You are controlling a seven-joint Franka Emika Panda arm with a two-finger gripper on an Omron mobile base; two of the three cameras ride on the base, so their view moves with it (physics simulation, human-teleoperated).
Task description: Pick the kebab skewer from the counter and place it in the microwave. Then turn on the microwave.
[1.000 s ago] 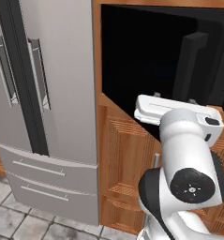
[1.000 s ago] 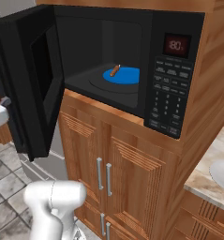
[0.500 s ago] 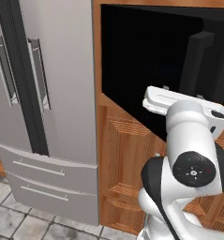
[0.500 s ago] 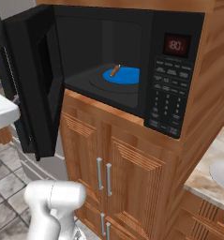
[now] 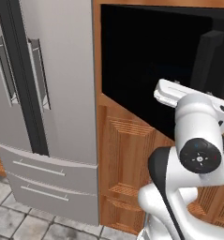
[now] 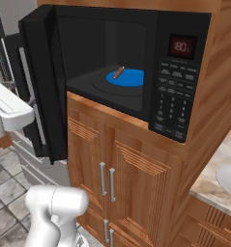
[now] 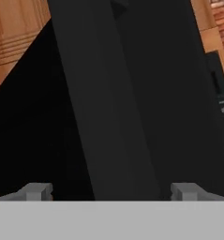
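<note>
The gripper [image 7: 111, 191] is standing fully open with nothing between its 2 tips, facing the outer face of the microwave door [image 7: 132, 93] at close range. The thick black door handle [image 7: 108, 103] is running up the hand view straight ahead of the gripper, roughly centred between the tips. The step in hand looks like shutting the door, since the kebab skewer [image 6: 118, 72] is already lying on the blue round plate [image 6: 129, 78] inside the microwave [image 6: 136, 62], well beyond the gripper on the far side of the door.

In the right base view the door [image 6: 42, 82] is hanging partly open, swung out toward the robot's left, with the white hand [image 6: 8, 103] sitting just beside its outer face. To do this well, the hand should be pressing flat against the door panel or handle and following the hinge arc, not driving straight ahead, so the tips are not sliding off the glass. Keeping the jaws open is fine; a push is enough.

Farther off, the button panel [image 6: 172, 99] and red display [image 6: 180, 46] are waiting on the microwave's right side for the next step. Farthest out, beyond the door, the grey fridge [image 5: 43, 93] is standing beside the wooden cabinet [image 6: 117, 178].
</note>
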